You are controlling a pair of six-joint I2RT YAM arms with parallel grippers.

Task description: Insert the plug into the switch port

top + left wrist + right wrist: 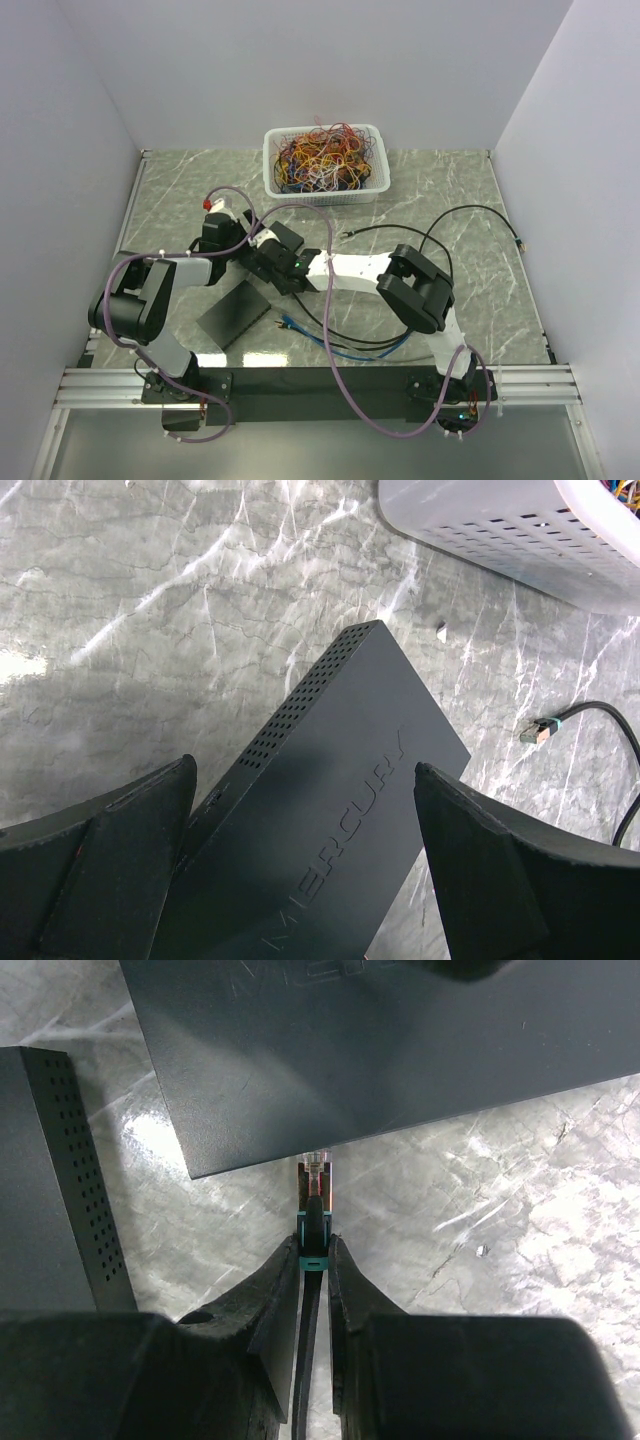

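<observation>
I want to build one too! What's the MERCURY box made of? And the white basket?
Box: matte dark metal or hard plastic, hard to say; smooth faces, punched vent holes. Basket: white plastic, probably; moulded rows of slots.

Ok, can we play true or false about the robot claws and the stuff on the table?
1. The right claw is pinching the plug. True.
2. The basket is empty. False: it is full of tangled coloured wires.
3. The black box between the fingers of the left claw says MERCURY on it. True.
4. There is only one black box. False: a second box lies flat on the table near the left arm.
</observation>
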